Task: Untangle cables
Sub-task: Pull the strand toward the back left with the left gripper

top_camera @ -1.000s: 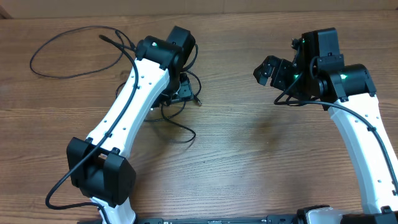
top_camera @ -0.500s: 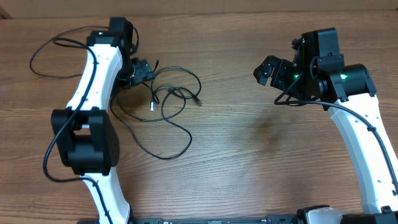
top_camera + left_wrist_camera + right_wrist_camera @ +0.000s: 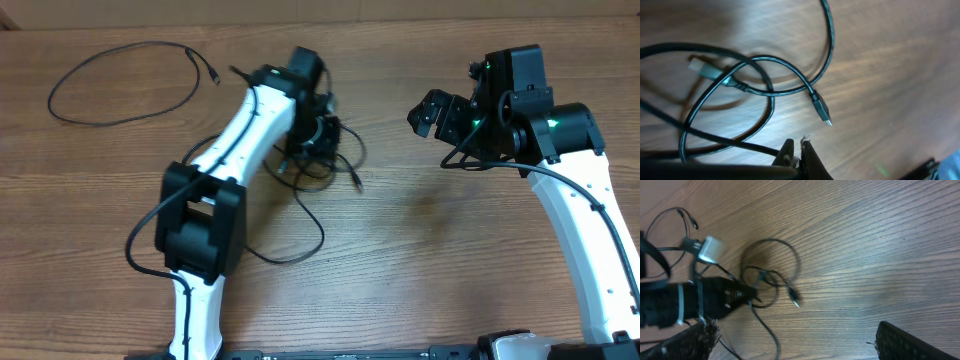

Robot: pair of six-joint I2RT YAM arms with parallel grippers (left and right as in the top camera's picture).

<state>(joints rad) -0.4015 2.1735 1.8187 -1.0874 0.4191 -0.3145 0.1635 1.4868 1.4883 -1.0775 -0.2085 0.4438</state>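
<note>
The tangle of thin black cables (image 3: 318, 172) lies on the brown wood-grain table (image 3: 430, 270), directly under and just in front of the left claw (image 3: 322, 130). One long strand curves away toward the arm's base. A separate loose loop of thin black cord (image 3: 51, 97) sits well apart at the far left corner. The overhead view hides the left claw's tips under the claw's own black body. The left wrist view shows them (image 3: 796, 152) pressed together well above the wood, with a dark strand running up to them from the left; whether it is pinched cannot be told. That view also shows a small metal-tipped plug (image 3: 823, 110) lying free just beyond the tips. The right claw (image 3: 428, 112) hangs spread wide and well clear of the tangle, which its wrist camera sees from the far side (image 3: 765, 282).
</note>
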